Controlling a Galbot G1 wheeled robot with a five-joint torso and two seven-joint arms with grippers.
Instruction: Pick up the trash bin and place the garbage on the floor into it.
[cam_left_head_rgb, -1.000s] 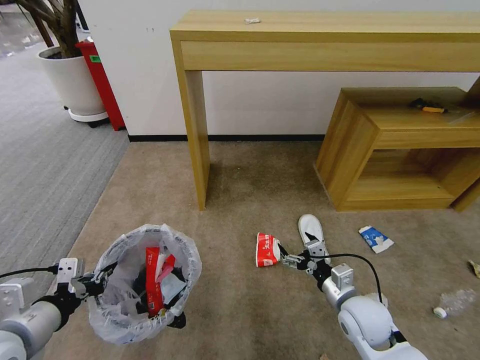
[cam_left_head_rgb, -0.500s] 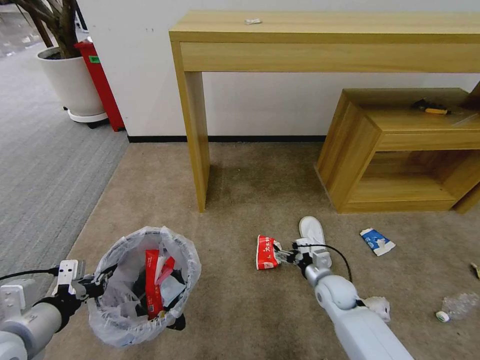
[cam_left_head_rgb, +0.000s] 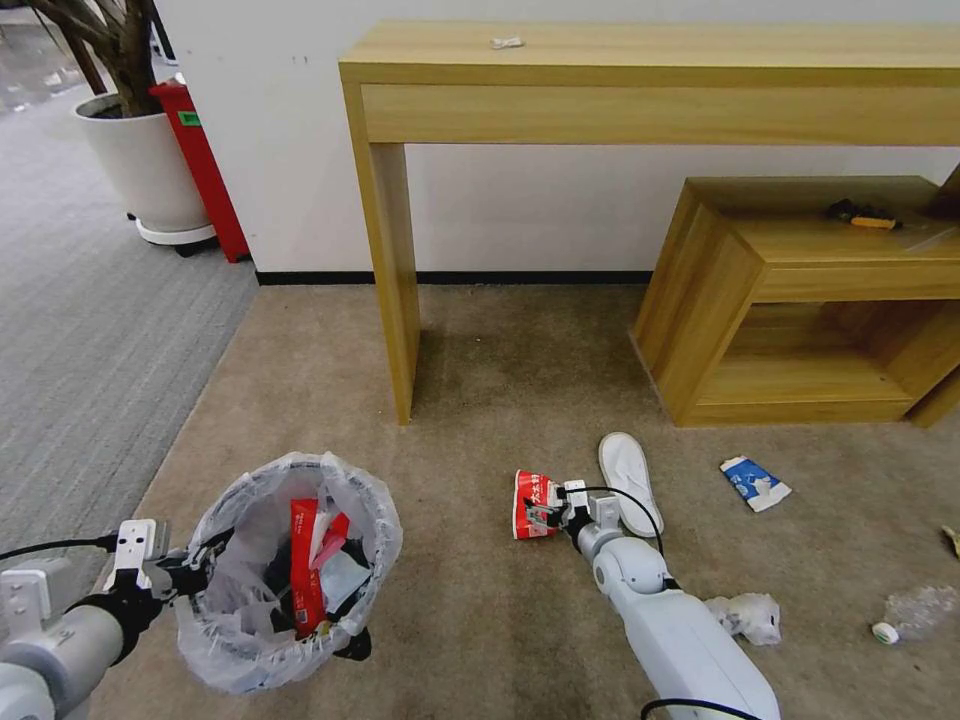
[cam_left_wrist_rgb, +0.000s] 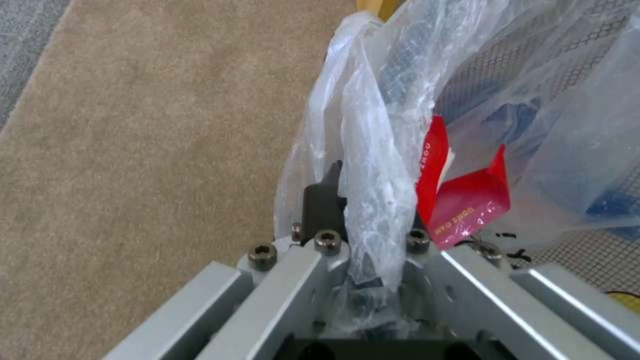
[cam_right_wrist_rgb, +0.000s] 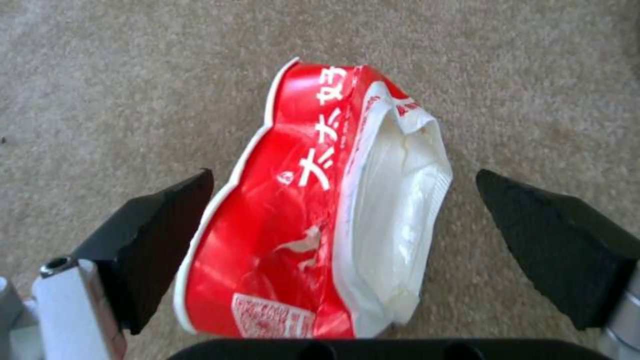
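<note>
- We are holding the trash bin (cam_left_head_rgb: 290, 570) at lower left with our left pincer (cam_left_wrist_rgb: 363, 250), which is clenched on the bin's rim and its crinkly plastic bag (cam_left_wrist_rgb: 373, 165); the left wrist view is showing the liner bunched between the fingers.
- The bin is sitting above the beige floor (cam_left_head_rgb: 480, 620), with red wrappers (cam_left_head_rgb: 305, 570) lying inside it.
- We are reaching our right pincer (cam_right_wrist_rgb: 347, 225) down to the crushed red-white paper cup (cam_right_wrist_rgb: 313, 220), which is lying on its side on the floor just right of centre.
- The right wrist view is showing both black fingers (cam_right_wrist_rgb: 153, 235) spread, one on each side of the cup; the left-hand one is just beside the cup's red wall, the other is standing apart. So this pincer is released, not gripping.
- A crumpled paper ball (cam_left_head_rgb: 745, 615) is lying just beside our right forearm, and a clear bottle (cam_left_head_rgb: 910, 610) is lying near the right edge.
- Just beyond the cup, a white slipper (cam_left_head_rgb: 625, 480) is lying on the floor; a blue-white carton (cam_left_head_rgb: 753, 482) is resting farther right.
- Farther back, a wooden tabletop (cam_left_head_rgb: 650, 60) is standing against the wall, with a low wooden shelf unit (cam_left_head_rgb: 800, 300) on its right.
</note>
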